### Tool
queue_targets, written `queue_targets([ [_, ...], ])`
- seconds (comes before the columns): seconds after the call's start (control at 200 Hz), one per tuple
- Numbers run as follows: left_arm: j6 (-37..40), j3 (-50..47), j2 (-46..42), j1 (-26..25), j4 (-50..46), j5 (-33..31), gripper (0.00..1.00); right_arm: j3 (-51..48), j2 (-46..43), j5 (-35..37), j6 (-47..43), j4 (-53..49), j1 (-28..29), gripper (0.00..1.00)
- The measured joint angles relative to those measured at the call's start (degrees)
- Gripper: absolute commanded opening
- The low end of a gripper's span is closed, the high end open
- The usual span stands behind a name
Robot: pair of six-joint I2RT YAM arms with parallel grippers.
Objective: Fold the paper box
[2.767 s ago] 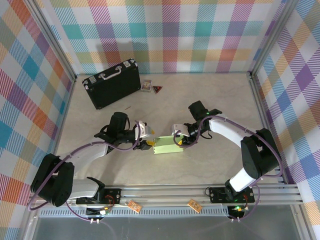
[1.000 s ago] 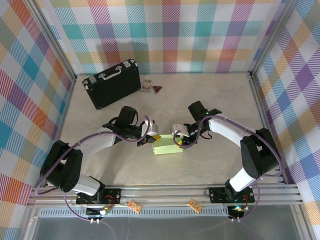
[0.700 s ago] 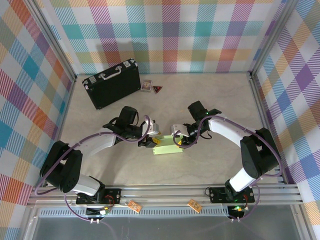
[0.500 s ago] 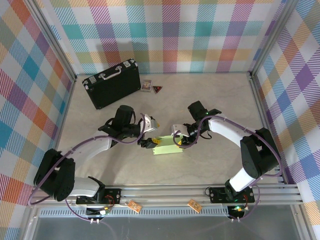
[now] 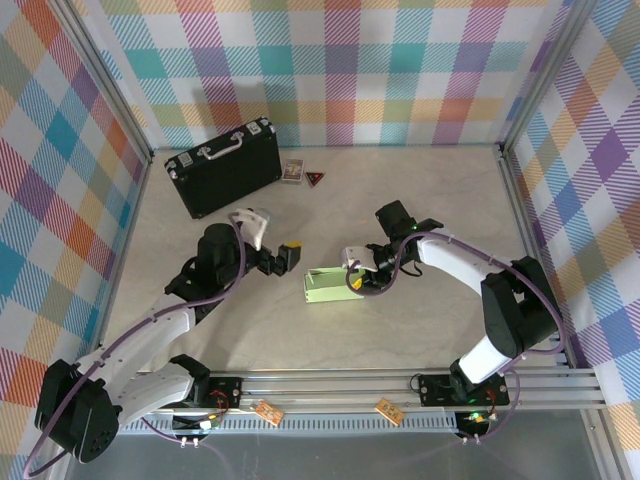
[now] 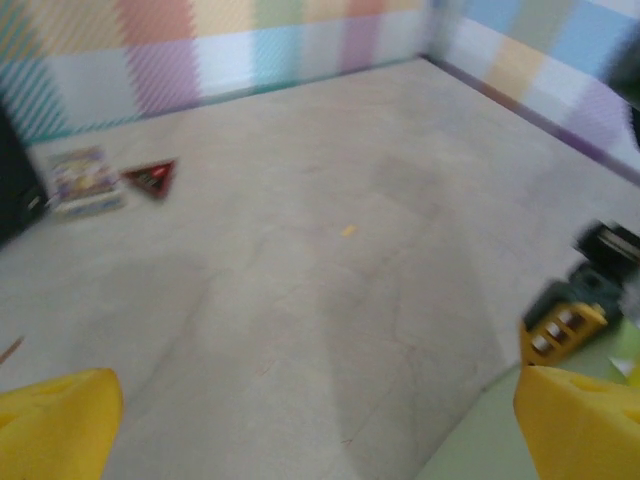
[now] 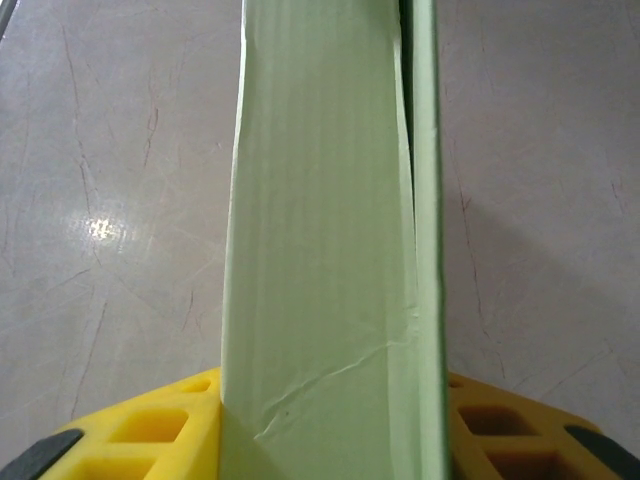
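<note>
- Your left fingers (image 6: 55,420) have pulled back from the paper box (image 5: 326,288) and stand wide apart.
- Your right fingers (image 7: 150,435) clamp the box's right end, near the middle of the counter (image 5: 420,330).

Your left hand (image 5: 280,257) has let go of the paper box (image 5: 332,287). Its fingers (image 6: 50,420), shut at the box's left end a second ago, now stand wide apart, with bare tabletop (image 5: 420,200) between them in the left wrist view. You have pulled the hand back and to the left, so it sits apart from the box and closer to the black briefcase (image 5: 225,168). The left arm has swung back with it. The box's left end, covered before, now lies in plain sight.
</note>
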Motion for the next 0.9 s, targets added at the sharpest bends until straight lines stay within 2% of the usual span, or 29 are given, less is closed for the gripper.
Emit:
queue_targets([
  [0.07, -6.62, 1.36, 0.0, 1.25, -2.8, -2.95, 1.0, -0.33, -0.17, 0.13, 0.0, 0.35, 0.0, 0.42],
  [0.155, -12.44, 1.84, -0.26, 3.37, -4.98, -3.1, 0.99, -0.52, -0.35, 0.13, 0.02, 0.42, 0.0, 0.42],
  [0.315, -20.37, 1.9, -0.85, 4.48, -9.9, -2.32, 0.89, -0.52, -0.44, 0.15, 0.15, 0.46, 0.17, 0.43],
  [0.425, -26.29, 3.43, 0.39, 4.48, -16.96, -1.97, 0.84, -0.85, -0.5, 0.13, 0.2, 0.92, 0.39, 0.43],
  [0.475, -29.07, 4.31, 1.66, 4.46, -19.43, -1.05, 0.85, -1.01, -0.63, 0.13, 0.2, 1.01, 0.42, 0.43],
  [0.54, -32.2, 4.52, 2.95, 4.33, -20.79, 0.59, 0.92, -1.09, -0.79, 0.15, 0.22, 1.01, 0.55, 0.43],
  [0.67, -37.66, 4.42, 4.11, 2.89, -21.38, 2.71, 0.95, -1.27, -0.83, 0.15, 0.24, 1.09, 0.76, 0.43],
  [0.9, -43.25, 4.42, 5.97, 1.92, -19.91, 4.11, 0.95, -1.42, -0.85, 0.11, 0.39, 1.29, 1.14, 0.45],
])
